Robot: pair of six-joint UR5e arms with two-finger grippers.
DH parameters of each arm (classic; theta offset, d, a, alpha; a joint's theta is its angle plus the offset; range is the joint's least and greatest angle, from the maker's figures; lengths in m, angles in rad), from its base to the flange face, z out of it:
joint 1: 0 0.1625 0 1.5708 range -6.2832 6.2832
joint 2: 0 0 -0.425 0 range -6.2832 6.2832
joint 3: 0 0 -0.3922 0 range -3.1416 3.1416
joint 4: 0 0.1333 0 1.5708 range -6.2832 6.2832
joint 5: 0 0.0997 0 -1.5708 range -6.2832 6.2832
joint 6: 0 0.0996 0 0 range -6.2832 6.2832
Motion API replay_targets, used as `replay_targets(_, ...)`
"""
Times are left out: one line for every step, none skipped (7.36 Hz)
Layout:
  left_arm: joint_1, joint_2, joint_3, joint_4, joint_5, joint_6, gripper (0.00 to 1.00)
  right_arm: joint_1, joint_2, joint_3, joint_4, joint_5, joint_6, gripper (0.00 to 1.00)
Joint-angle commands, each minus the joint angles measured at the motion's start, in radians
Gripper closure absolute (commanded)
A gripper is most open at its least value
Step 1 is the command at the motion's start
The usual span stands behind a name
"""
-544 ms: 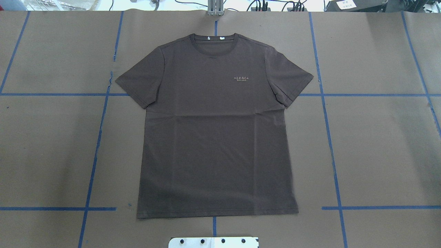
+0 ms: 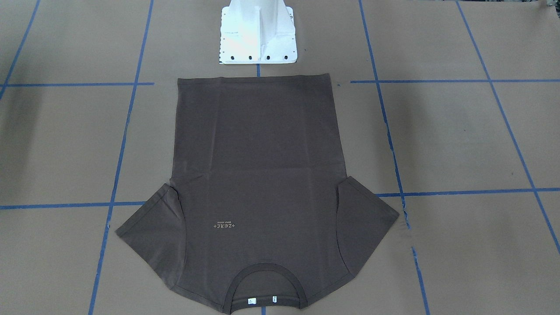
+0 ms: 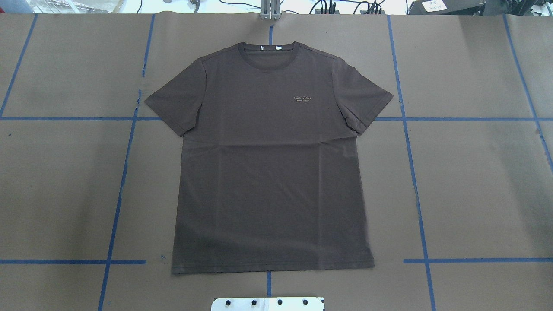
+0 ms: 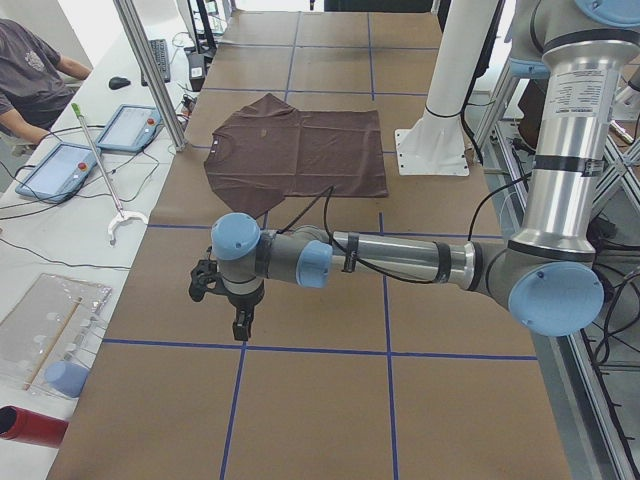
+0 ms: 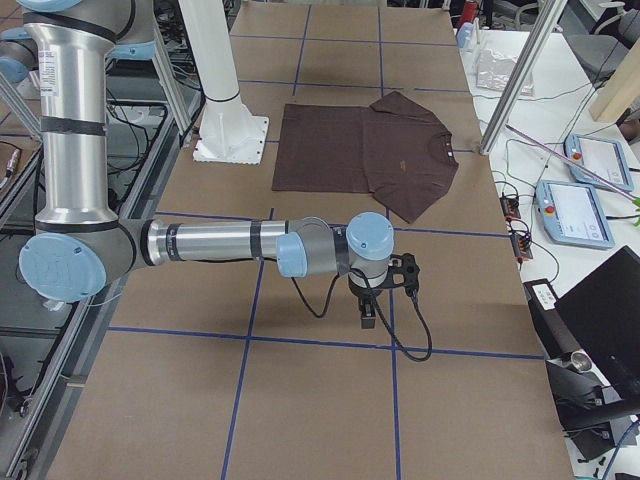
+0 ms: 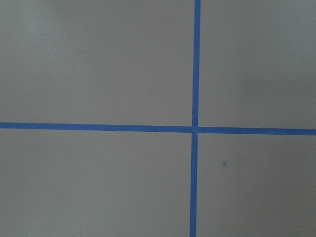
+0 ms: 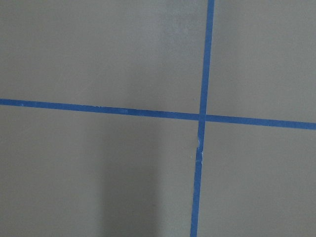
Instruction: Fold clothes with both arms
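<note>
The table (image 3: 475, 181) bears one flat T-shirt (image 3: 268, 164); left arm (image 4: 400, 260), right arm (image 5: 210, 243) hover aside.

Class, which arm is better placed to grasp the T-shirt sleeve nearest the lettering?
Right. That sleeve lies on the robot's right, where the right arm hovers beside the T-shirt; the left arm is beyond the opposite sleeve.

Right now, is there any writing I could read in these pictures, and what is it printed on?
"+ZEAL+": pale lettering on the chest of the dark brown T-shirt.
Smaller line just under that lettering: too small to read.
White neck tags inside the collar: too small to read.
White paper sheet beyond the table's far edge: has marks, but they are blurred.
</note>
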Motion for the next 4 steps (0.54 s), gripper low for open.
replay_targets(0.035,-0.059,-0.001,-0.179,-0.006,-0.002,0.00,-0.002,0.017,0.003,0.000,0.012,0.006,0.00)
replay_targets(0.039,-0.081,0.007,-0.242,-0.006,-0.002,0.00,-0.003,0.043,0.005,0.000,0.049,0.004,0.00)
replay_targets(0.057,-0.111,0.005,-0.249,-0.008,-0.001,0.00,-0.026,0.095,-0.009,-0.002,0.050,0.004,0.00)
replay_targets(0.061,-0.114,-0.008,-0.284,-0.039,-0.039,0.00,-0.047,0.144,-0.046,-0.002,0.053,0.006,0.00)
